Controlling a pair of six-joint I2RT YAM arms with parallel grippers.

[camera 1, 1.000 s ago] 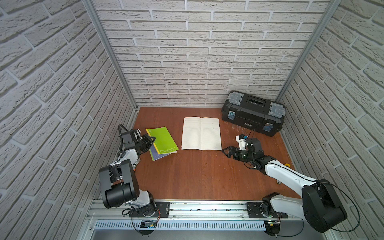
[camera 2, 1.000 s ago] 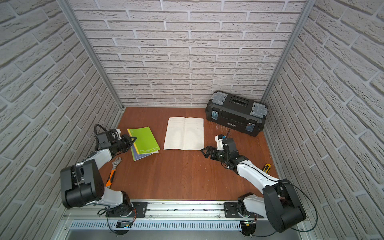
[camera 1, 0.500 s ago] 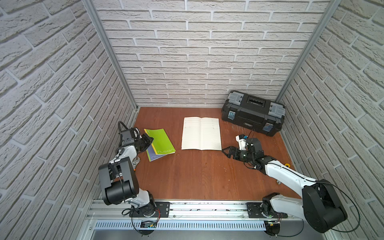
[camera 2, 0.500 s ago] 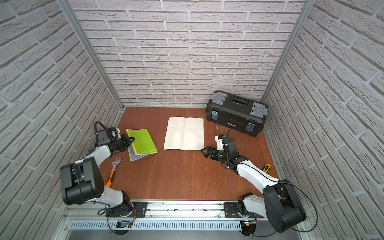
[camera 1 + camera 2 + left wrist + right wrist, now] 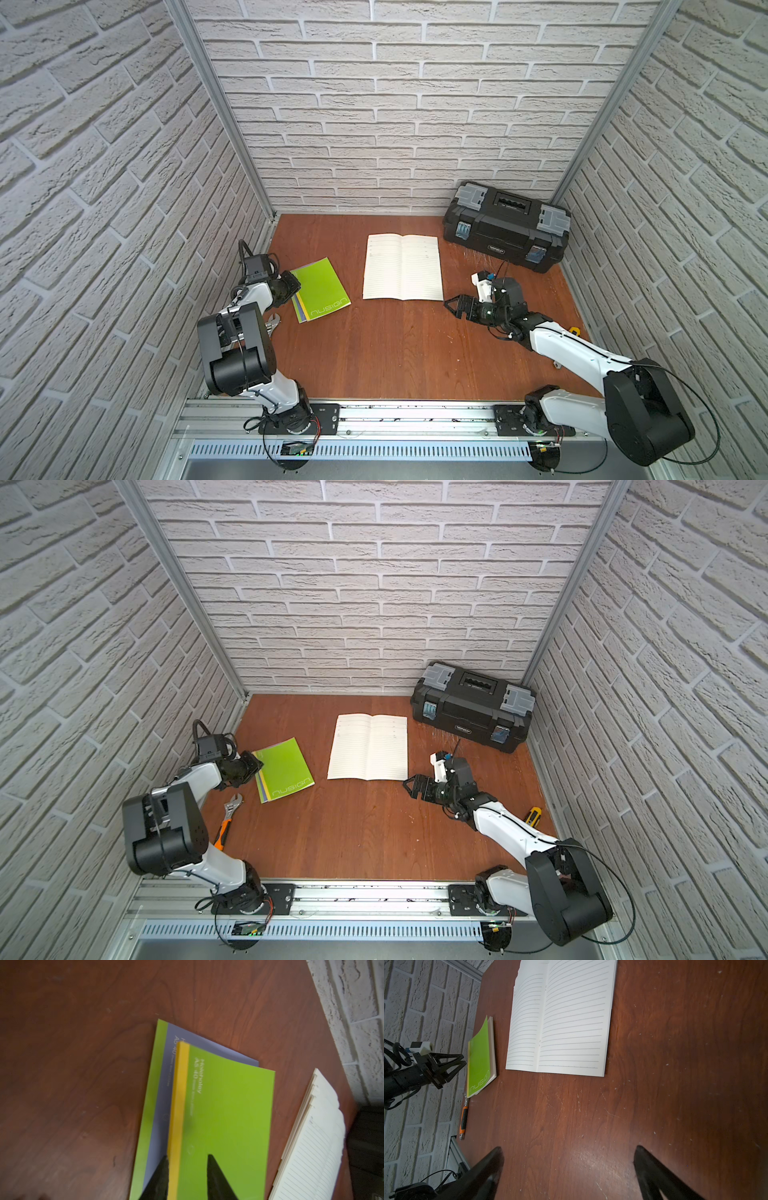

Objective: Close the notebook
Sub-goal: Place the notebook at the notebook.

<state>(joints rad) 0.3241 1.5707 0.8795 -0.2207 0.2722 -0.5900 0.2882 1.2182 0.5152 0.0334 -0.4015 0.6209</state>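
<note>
Reddish-brown wood makes up the worktop (image 5: 395,353), and at its far right corner sits a black toolbox (image 5: 505,226) with grey latches. Next in size is the notebook (image 5: 402,266), lying open and flat at the middle of the worktop toward the back wall. Its ruled pages face up, and one far corner is near the toolbox but clear of it. It looks light and floppy, with thin paper and a soft cover. I judge the best hold to be the outer long edge of one half, cover and pages pinched together, then folded over the centre crease. Taking only the top sheets risks fanning or creasing them. To its left, apart from it, a closed green notebook (image 5: 320,289) tops a small fanned stack. The right hand (image 5: 409,786) rests low just off the open notebook's near right corner, jaws spread wide and empty. The left hand (image 5: 464,1059) sits at the green notebook's outer edge, jaws partly apart, clamping nothing that I can see. A wrench (image 5: 227,817) with an orange grip lies near the left arm, and a small yellow-handled tool (image 5: 533,814) lies beside the right.
</note>
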